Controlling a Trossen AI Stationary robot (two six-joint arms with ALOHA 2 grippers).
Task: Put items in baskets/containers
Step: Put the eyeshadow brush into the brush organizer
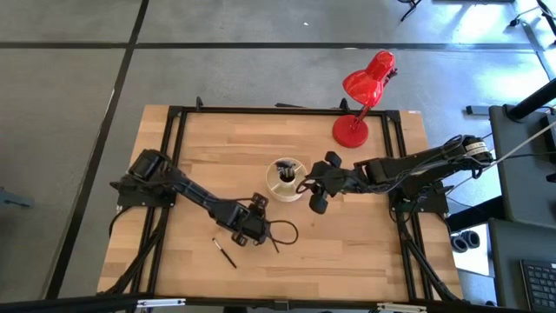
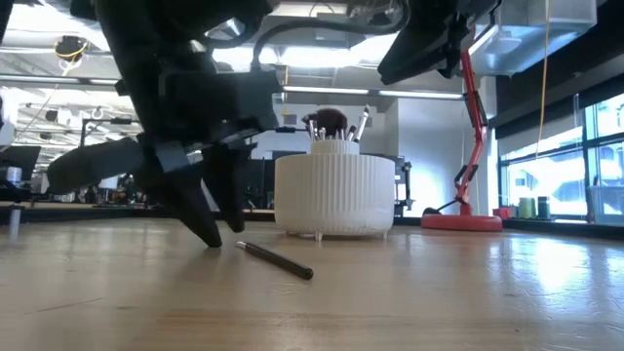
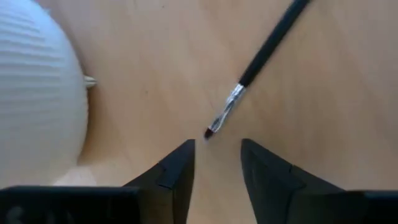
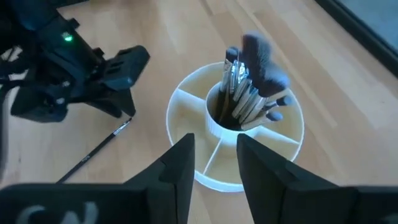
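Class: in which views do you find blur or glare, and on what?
Left wrist view: the brush and the organizer cup look soft. Right wrist view: the bristle tips are blurred. Low view: window glare at right washes the table.

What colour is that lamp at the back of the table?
Bright red all over, shade, arm and base. The lamp shows best in the high view.

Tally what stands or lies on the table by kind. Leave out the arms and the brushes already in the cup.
Loose makeup brushes: 1
Cream organizer cup: 1
Red desk lamp: 1
Total: 3
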